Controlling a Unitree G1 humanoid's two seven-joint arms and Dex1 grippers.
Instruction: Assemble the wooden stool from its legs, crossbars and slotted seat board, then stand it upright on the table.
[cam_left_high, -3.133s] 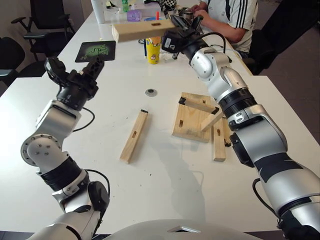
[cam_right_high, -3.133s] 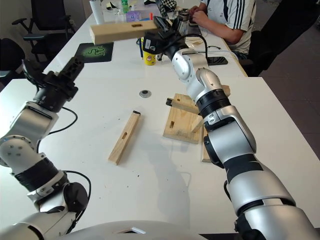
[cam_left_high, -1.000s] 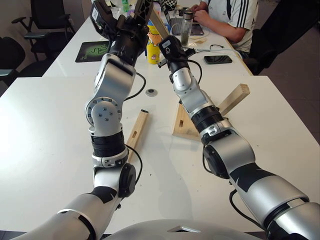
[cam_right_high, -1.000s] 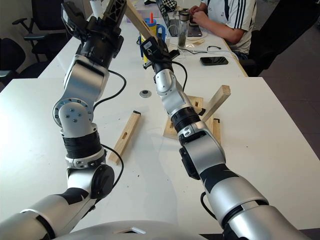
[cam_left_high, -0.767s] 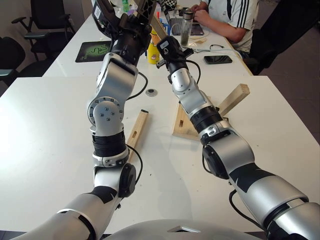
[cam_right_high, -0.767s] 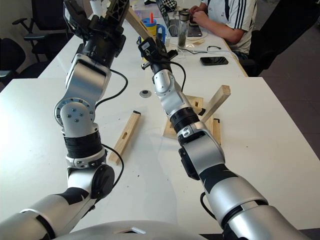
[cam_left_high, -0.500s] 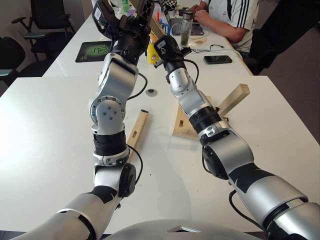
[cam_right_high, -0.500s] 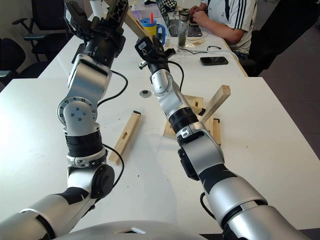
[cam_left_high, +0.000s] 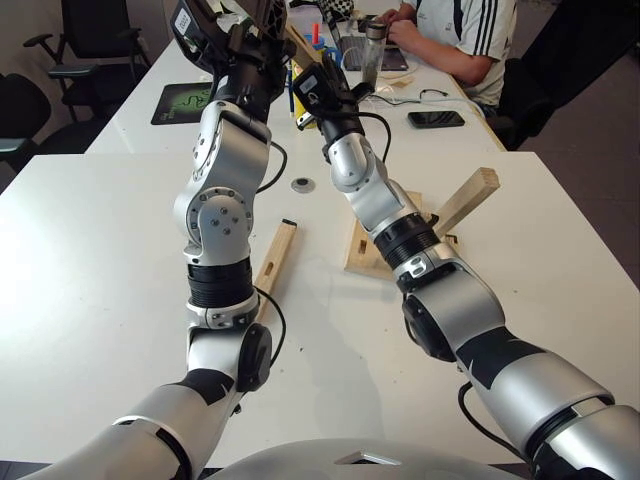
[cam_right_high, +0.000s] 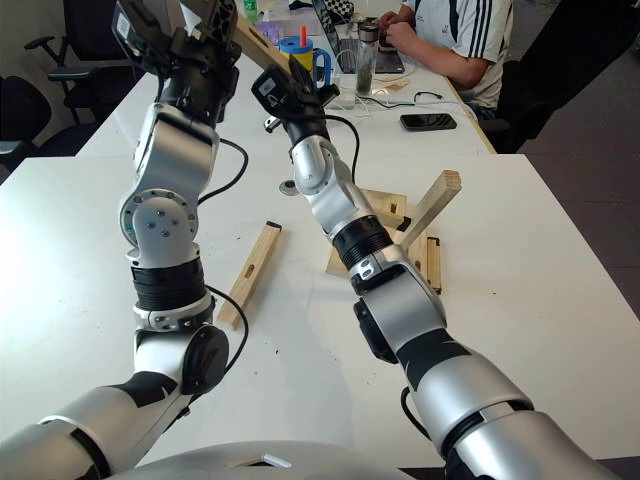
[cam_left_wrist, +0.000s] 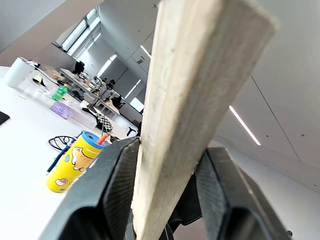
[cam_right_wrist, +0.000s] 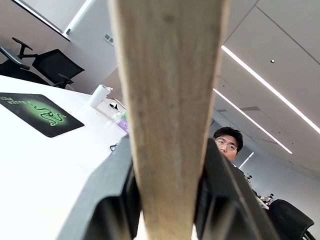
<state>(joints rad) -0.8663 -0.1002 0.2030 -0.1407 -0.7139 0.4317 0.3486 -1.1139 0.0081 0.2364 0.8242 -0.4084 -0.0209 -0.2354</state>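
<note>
A wooden leg (cam_right_high: 262, 48) is held up over the far part of the table by both arms. My left gripper (cam_left_wrist: 167, 165) is shut on its upper end, and my right gripper (cam_right_wrist: 167, 190) is shut on it lower down, just to the right. Beneath the right arm, the slotted seat board (cam_left_high: 360, 255) lies on the table, partly hidden. One leg (cam_left_high: 467, 198) leans up from it to the right. Another slotted leg (cam_left_high: 272, 268) lies loose on the table left of the board. A short piece (cam_right_high: 432, 262) lies at the board's right side.
A round grommet (cam_left_high: 301, 184) sits in the tabletop behind the loose leg. On the far table are a green mouse mat (cam_left_high: 185, 100), a yellow mug with a blue handle (cam_right_high: 300, 50), a bottle (cam_left_high: 372, 40) and a phone (cam_left_high: 435, 118). A person sits there.
Three seconds ago the right gripper alone held the leg level, with the left gripper low and open. Over the last second both grippers, shut on the leg, shifted slightly left.
</note>
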